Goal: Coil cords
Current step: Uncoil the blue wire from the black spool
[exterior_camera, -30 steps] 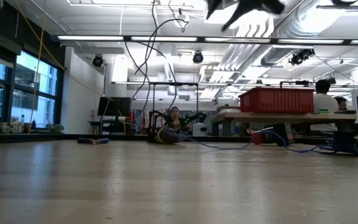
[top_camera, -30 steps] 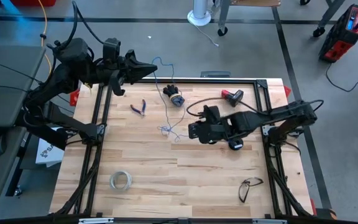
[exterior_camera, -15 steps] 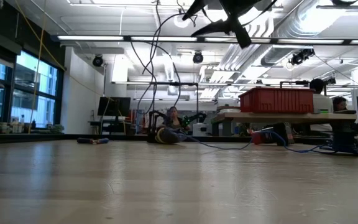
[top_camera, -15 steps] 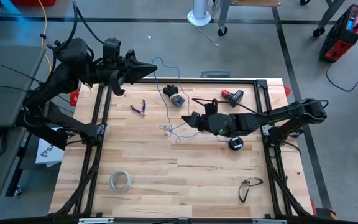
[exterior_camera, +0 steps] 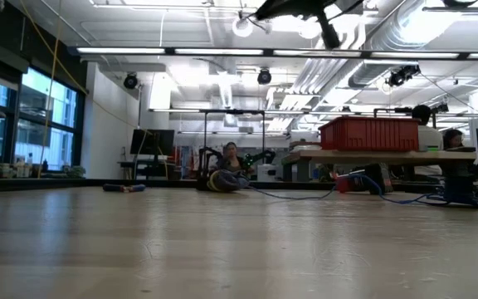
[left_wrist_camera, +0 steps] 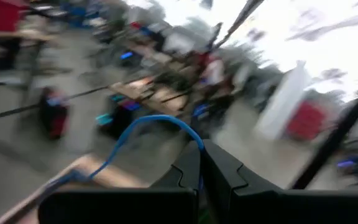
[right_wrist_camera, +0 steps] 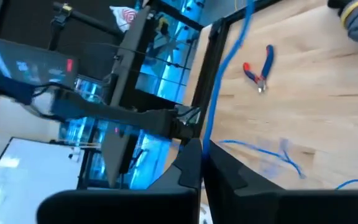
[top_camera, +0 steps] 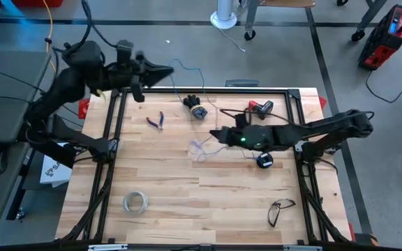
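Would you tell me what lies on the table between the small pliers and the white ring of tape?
Nothing: the high view shows bare wood between the pliers and the tape ring.

Pliers [top_camera: 155, 120], tape ring [top_camera: 136, 203], glasses [top_camera: 280, 210], red-blk tool [top_camera: 261, 107].

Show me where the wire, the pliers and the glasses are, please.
wire [right_wrist_camera: 219, 93]: right wrist view, on its taut blue stretch.
pliers [top_camera: 156, 120]: high view, on the handles.
glasses [top_camera: 279, 209]: high view, on the frame.
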`<move>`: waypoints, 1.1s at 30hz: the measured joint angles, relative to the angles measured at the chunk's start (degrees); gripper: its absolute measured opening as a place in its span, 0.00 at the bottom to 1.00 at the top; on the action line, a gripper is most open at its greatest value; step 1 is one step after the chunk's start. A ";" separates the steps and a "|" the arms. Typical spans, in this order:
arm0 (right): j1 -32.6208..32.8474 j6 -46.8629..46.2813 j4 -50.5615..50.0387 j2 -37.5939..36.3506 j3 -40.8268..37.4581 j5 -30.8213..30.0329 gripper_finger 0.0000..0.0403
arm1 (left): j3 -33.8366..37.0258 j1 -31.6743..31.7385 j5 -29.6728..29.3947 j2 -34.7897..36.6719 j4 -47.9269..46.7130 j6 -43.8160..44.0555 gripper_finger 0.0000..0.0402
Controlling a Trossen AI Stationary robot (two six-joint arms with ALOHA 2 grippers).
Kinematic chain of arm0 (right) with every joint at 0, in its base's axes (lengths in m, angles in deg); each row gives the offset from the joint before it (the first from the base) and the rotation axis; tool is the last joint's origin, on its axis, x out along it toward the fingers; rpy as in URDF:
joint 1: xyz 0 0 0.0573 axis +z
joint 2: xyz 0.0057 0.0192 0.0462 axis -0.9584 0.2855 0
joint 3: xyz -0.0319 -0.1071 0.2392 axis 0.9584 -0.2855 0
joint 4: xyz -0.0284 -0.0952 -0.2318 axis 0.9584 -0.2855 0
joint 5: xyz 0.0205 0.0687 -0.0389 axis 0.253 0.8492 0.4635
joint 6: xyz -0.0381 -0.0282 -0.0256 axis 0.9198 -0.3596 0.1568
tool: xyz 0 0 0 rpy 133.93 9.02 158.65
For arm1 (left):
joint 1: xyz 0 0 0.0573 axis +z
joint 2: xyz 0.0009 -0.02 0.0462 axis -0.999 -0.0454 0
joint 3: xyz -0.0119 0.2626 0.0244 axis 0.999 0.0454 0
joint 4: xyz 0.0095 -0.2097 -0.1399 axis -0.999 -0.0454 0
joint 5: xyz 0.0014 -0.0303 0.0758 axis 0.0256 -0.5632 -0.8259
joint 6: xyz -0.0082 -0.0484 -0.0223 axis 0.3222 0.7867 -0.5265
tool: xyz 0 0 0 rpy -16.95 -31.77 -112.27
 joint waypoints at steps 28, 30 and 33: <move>4.83 15.98 -23.75 -34.66 0.09 -4.75 0.00 | -0.08 5.84 -7.14 19.45 -46.17 -12.43 0.00; 4.34 17.52 -21.69 -34.58 0.09 -4.94 0.00 | 0.21 5.89 -6.10 17.95 -53.98 -11.77 0.00; 3.96 18.67 -21.02 -33.79 0.09 -4.36 0.00 | 1.31 5.92 -2.81 14.75 -58.22 -10.99 0.00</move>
